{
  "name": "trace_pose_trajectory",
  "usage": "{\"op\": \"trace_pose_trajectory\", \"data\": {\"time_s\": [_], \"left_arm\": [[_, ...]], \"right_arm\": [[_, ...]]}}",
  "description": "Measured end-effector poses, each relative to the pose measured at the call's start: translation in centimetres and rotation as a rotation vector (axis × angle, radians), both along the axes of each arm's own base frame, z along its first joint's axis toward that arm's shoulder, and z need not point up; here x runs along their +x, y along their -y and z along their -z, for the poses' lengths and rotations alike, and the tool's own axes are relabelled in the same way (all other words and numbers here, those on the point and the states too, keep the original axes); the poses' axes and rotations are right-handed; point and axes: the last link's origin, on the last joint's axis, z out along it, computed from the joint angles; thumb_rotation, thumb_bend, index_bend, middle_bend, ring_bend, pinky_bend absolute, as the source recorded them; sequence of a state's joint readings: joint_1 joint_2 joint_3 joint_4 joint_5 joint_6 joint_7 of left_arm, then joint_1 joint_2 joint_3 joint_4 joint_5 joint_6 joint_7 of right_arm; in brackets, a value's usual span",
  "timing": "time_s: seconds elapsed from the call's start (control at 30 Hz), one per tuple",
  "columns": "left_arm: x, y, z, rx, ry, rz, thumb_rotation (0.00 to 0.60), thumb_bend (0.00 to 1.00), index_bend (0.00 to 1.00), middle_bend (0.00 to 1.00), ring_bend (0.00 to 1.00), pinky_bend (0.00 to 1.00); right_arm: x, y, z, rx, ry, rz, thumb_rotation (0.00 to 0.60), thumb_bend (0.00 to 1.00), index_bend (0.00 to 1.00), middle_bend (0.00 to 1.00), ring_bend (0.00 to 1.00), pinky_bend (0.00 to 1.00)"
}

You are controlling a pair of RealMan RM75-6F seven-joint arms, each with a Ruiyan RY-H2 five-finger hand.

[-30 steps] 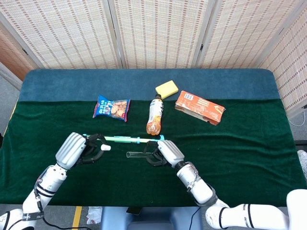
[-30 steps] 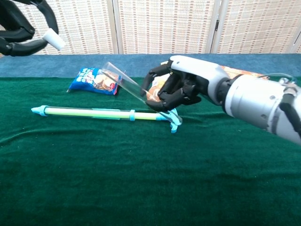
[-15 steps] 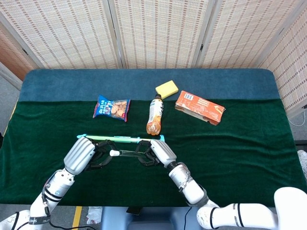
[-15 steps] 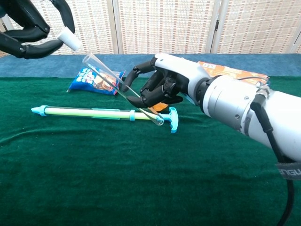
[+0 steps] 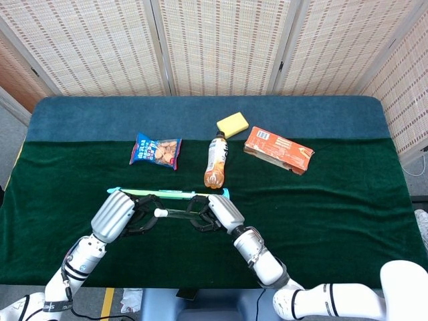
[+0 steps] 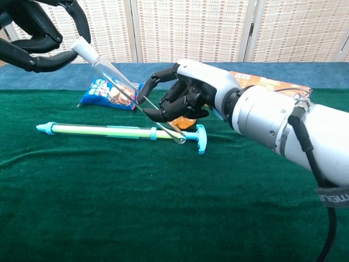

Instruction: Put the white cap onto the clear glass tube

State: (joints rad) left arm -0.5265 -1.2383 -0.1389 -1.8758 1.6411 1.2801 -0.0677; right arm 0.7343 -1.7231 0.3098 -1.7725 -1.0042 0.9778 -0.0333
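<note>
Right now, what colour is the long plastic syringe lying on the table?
Pale green barrel with light blue ends, clearest in the chest view.

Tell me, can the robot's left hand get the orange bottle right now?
Probably not right away. The left hand is busy pinching the white cap at the mouth of the glass tube. The orange bottle lies farther back, past the green stick, with nothing covering it.

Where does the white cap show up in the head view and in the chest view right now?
Head view: the white cap sits low and left of centre, between the left hand and the right hand.
Chest view: the cap is at the upper left, at the top end of the glass tube, in the left hand's fingers.
Shared landmark: the green and blue syringe lying on the cloth nearby.
</note>
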Motion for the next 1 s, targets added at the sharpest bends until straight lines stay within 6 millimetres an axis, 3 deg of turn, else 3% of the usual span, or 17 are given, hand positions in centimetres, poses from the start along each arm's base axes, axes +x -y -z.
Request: {"op": "trace_pose_trajectory", "data": {"time_s": [1.0], "left_arm": [[-0.1,-0.3,0.6,-0.022,0.007,-0.016,0.6,0.56,0.57,1.0,0.89,0.91]], "right_arm": [[1.0,-0.1,0.4,0.003,0.021,-0.01,0.6,0.66,0.88,0.97,1.0,1.0]]}}
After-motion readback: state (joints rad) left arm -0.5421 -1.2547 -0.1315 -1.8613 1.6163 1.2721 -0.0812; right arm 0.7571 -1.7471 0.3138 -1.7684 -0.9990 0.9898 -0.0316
